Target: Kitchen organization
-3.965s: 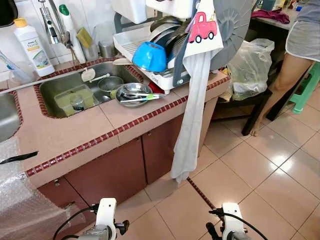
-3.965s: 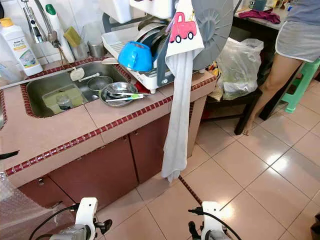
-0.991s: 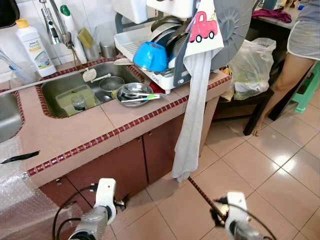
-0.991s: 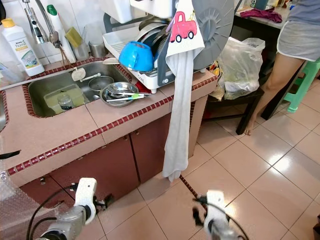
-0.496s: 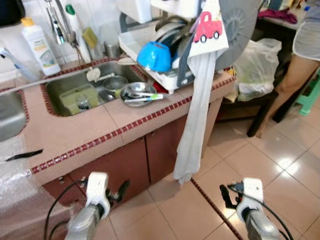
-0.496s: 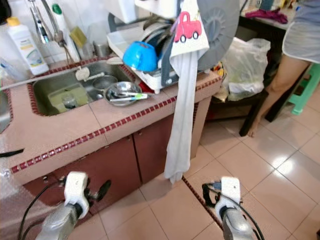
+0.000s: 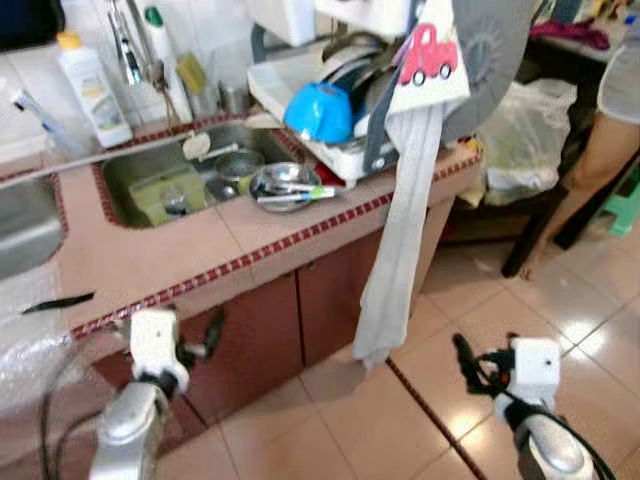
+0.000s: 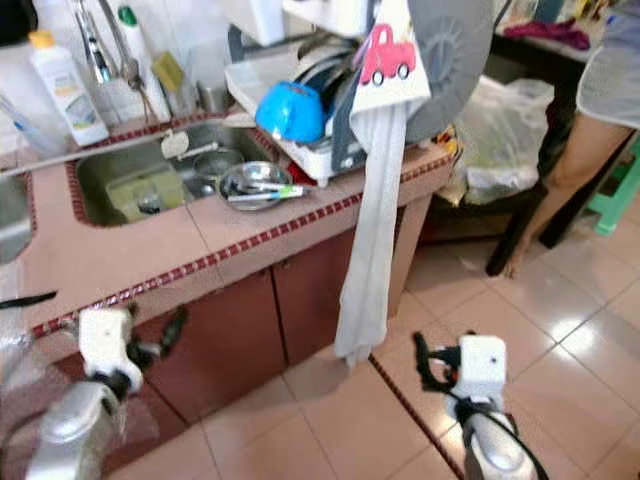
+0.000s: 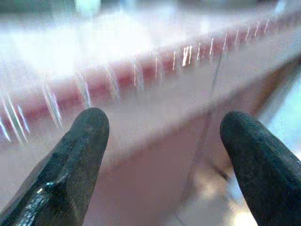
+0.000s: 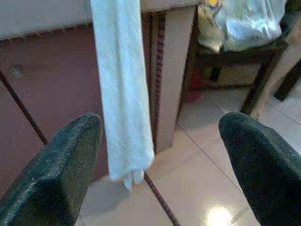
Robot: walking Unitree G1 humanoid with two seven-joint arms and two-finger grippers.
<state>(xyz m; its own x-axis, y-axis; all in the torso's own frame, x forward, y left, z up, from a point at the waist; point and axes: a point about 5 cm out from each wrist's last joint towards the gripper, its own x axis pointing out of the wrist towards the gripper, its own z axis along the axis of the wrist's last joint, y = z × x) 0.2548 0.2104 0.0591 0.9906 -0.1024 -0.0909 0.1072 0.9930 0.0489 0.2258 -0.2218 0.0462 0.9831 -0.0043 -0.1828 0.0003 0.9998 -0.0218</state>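
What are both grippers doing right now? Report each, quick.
Left gripper: open, holding nothing, facing the counter edge.
Right gripper: open, holding nothing, facing the hanging towel.

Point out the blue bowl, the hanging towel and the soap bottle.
blue bowl (image 7: 318, 111), left eye view, on its rounded outer side.
towel (image 7: 400, 255), left eye view, on the middle of the hanging length.
soap bottle (image 7: 93, 92), left eye view, on its label.

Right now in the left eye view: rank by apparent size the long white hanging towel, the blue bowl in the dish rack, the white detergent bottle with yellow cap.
1. Long white hanging towel, clearly largest.
2. White detergent bottle with yellow cap.
3. Blue bowl.
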